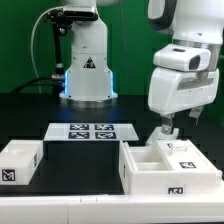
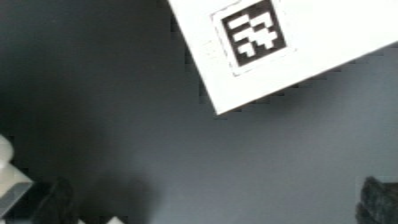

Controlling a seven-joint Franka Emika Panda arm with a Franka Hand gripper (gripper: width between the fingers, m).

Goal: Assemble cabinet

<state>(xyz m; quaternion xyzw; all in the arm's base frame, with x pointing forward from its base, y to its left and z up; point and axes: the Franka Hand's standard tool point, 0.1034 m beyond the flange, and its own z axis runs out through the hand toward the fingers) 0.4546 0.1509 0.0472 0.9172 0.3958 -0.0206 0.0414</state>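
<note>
The cabinet (image 1: 168, 168) is a large white hollow box with an inner divider. It lies at the front of the exterior view's right, with a black-and-white tag on its front face. My gripper (image 1: 166, 128) hangs just behind the cabinet's far rim, low over the black table. In the wrist view my gripper (image 2: 214, 206) is open: the dark fingertips (image 2: 54, 200) stand wide apart with only bare table between them. A flat white tagged corner (image 2: 267, 45) shows beyond them; I cannot tell which piece it belongs to.
The marker board (image 1: 90, 132) lies flat in the middle of the table. A small white tagged block (image 1: 18, 160) sits at the exterior view's front left. The robot base (image 1: 85, 60) stands behind the board. A white edge (image 2: 9, 170) shows at the wrist view's border.
</note>
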